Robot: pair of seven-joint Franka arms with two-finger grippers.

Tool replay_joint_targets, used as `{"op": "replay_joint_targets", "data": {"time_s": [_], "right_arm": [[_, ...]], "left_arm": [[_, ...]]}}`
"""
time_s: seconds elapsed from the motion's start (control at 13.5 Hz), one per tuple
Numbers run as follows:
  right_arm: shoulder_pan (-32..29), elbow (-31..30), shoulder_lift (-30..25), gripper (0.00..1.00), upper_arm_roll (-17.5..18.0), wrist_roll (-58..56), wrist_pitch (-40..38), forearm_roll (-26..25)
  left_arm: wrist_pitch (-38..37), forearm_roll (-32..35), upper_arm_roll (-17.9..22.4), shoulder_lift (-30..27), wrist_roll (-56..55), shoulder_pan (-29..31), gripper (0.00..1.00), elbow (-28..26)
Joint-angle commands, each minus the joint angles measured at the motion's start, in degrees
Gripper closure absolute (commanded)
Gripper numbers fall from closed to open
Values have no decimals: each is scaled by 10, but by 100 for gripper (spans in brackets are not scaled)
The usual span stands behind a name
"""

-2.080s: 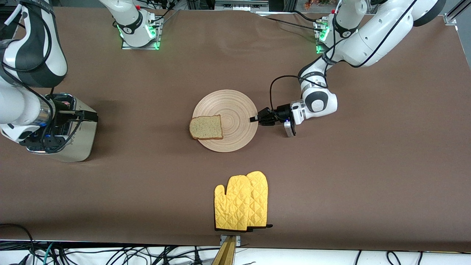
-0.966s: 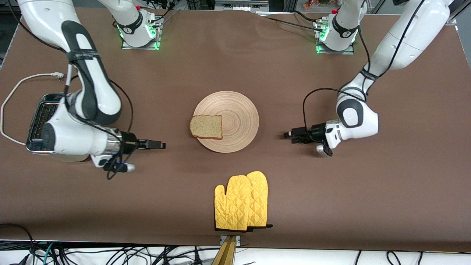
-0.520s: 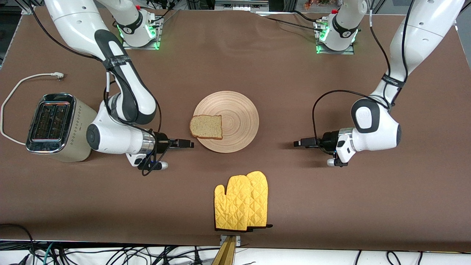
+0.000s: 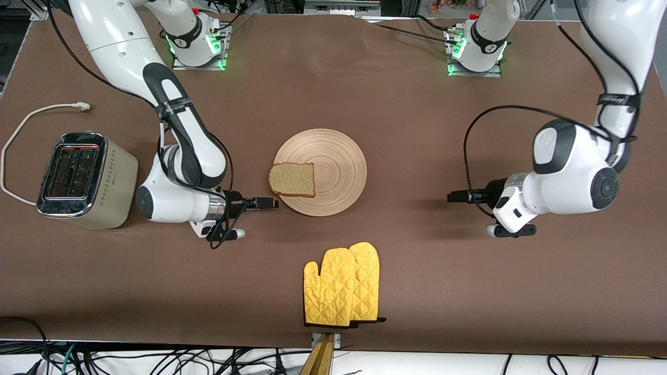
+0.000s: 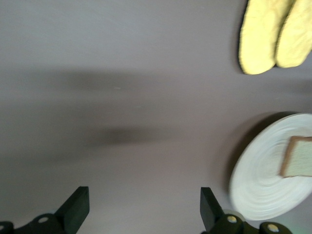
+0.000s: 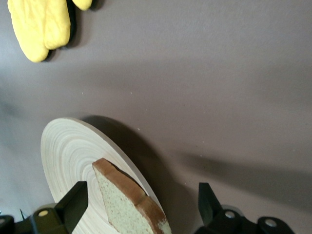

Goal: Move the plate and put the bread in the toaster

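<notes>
The plate point(image 4: 320, 172) sat in the middle of the brown table point(image 4: 396, 114), and the bread point(image 4: 292, 180) lay flat on it, at the rim toward the right arm's end, one crust edge hanging slightly past that rim. The right pincer point(image 4: 267, 202) was low beside the plate, pointing at the bread, fingers spread wide and holding nothing; in the right wrist view the slice point(image 6: 129, 202) sat right between the two dark fingertips point(image 6: 75, 200), not yet touched. The toaster point(image 4: 83, 179) stood at the right arm's end of the table, well apart from the plate, chrome top up, both slots showing, its white cord point(image 4: 21, 130) looping across the cloth. The left pincer point(image 4: 457, 196) hung high toward the left arm's end, well apart from the plate, fingers also wide open and empty; its wrist view showed bare table between the fingertips point(image 5: 78, 207), with the plate point(image 5: 268, 180) off to one side. A pair of yellow oven mitts point(image 4: 342, 285) lay nearer the front camera than the plate, close to the table's edge.
</notes>
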Motion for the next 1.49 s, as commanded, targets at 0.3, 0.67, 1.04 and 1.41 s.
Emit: {"op": "replay_joint_targets", "data": {"time_s": [0.3,0.67,1.04,1.41], "right_arm": [[-5,-62,-24,0,1,-91,-24,70],[-5,-84,-40,0,-3,-105,-47,69],[-3,-88,-34,5,-3,-105,-47,69],[-1,-88,-33,37,-3,-105,-47,64]], "left_arm": [[-128,104,-7,-33,-10,-2,0,68],[-140,107,4,-79,7,2,0,67],[-230,130,4,-80,11,1,0,128],[-230,132,7,-70,6,1,0,217]]}}
